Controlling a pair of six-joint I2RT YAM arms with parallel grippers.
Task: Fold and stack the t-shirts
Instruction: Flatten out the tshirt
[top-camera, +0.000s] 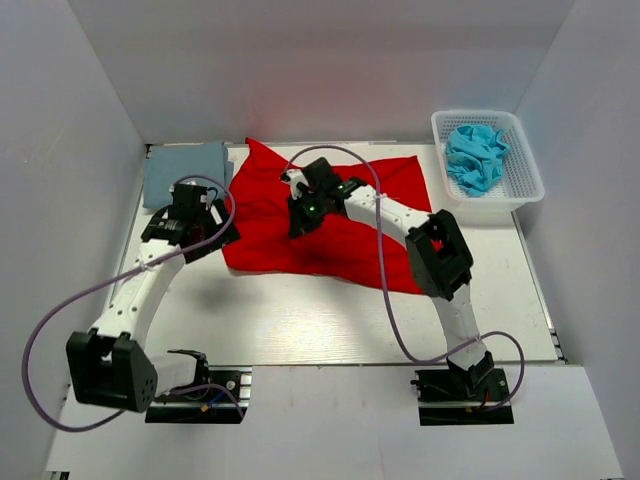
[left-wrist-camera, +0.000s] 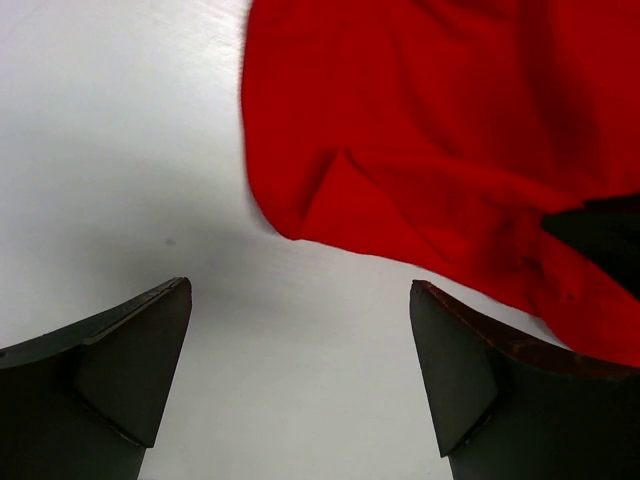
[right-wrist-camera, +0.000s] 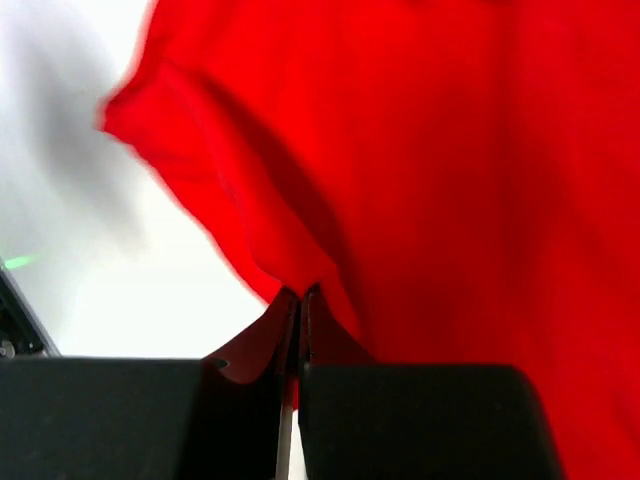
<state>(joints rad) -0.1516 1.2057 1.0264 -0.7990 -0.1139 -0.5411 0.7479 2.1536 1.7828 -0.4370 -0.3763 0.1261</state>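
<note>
The bright red t-shirt (top-camera: 340, 235) lies spread on the table's middle. My right gripper (top-camera: 300, 222) is shut on a fold of the red shirt (right-wrist-camera: 420, 180) and holds it lifted. My left gripper (top-camera: 205, 235) is open and empty just left of the shirt's left edge (left-wrist-camera: 420, 150), its fingers (left-wrist-camera: 460, 370) over bare table. The grey-blue t-shirt (top-camera: 185, 170) lies folded at the back left. The turquoise t-shirt (top-camera: 476, 155) is crumpled in the white basket.
The white mesh basket (top-camera: 525, 165) stands at the back right. White walls (top-camera: 60, 180) enclose the table on three sides. Purple cables (top-camera: 60, 310) loop from both arms.
</note>
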